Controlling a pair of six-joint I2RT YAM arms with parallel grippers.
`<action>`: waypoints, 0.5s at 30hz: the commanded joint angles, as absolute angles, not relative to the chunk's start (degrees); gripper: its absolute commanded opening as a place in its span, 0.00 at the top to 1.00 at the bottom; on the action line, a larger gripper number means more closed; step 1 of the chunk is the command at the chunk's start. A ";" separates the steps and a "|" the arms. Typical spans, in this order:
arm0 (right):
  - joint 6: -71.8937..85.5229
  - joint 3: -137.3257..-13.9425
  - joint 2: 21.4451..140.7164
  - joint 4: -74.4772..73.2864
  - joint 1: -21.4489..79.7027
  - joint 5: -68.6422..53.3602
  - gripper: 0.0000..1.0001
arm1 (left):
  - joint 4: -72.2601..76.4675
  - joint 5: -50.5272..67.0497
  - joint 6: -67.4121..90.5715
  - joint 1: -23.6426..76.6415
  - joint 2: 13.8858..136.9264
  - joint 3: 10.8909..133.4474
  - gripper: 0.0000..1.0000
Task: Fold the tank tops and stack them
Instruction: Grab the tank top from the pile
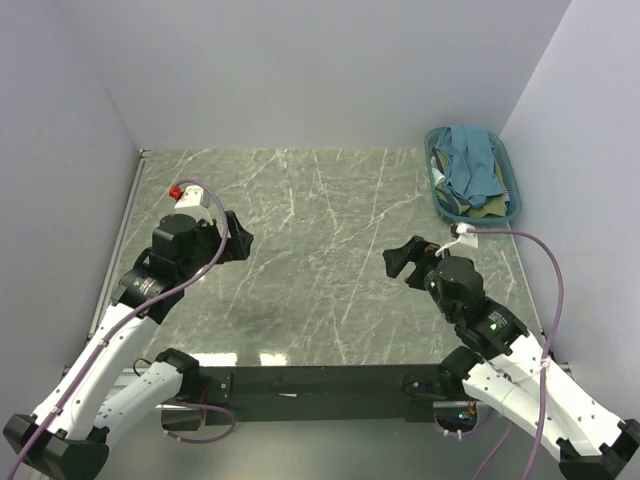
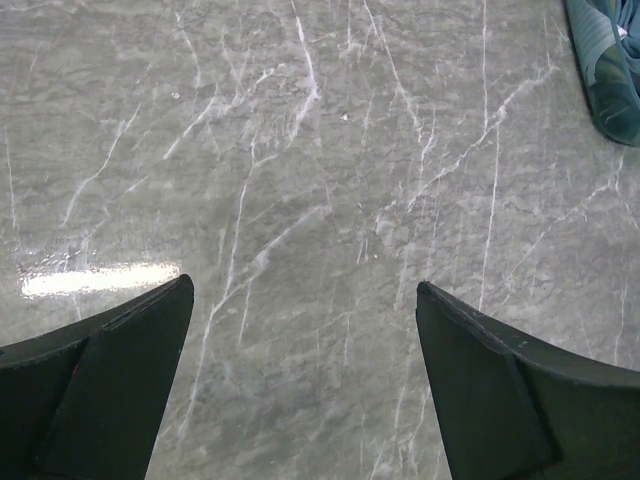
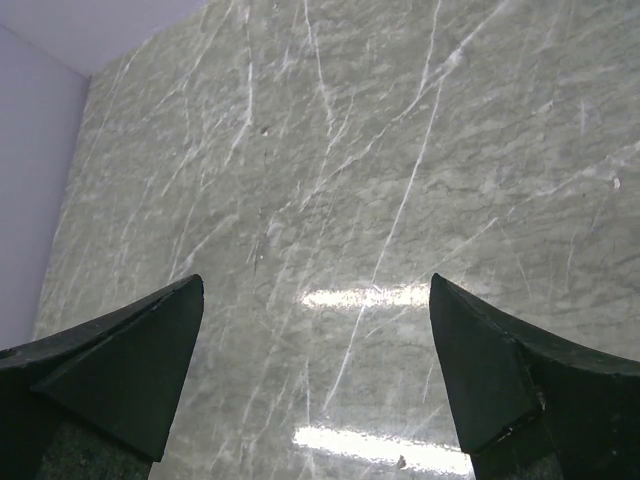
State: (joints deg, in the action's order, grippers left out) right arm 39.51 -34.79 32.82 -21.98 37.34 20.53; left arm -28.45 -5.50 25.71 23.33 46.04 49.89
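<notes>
Left pincer (image 1: 238, 237) and right pincer (image 1: 400, 262) gape wide, holding nothing; soft cloth tank tops (image 1: 470, 165) fill the teal plastic basket (image 1: 431, 160).

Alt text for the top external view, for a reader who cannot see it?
A teal plastic basket in the far right corner of the grey marble-patterned table holds the crumpled cloth tank tops, teal-blue on top, olive-green showing beneath. Nearer the camera, the black left gripper and right gripper hover over the table, both open and empty.
</notes>
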 commanded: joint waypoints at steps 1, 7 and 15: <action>37.62 -38.05 32.95 -21.27 37.00 22.41 0.00 | -26.37 -4.22 25.22 23.03 45.79 49.92 0.01; 33.94 -43.15 41.36 -18.03 36.39 22.58 0.00 | -26.19 -4.04 25.31 23.03 45.26 49.83 0.01; 28.65 -68.59 72.45 -18.19 14.70 16.08 0.00 | -25.93 -3.17 25.49 23.03 46.14 49.83 0.01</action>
State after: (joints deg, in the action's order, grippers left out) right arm 31.48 -58.70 62.22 -19.81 21.78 16.78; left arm -28.10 -4.43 25.74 23.33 46.02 49.87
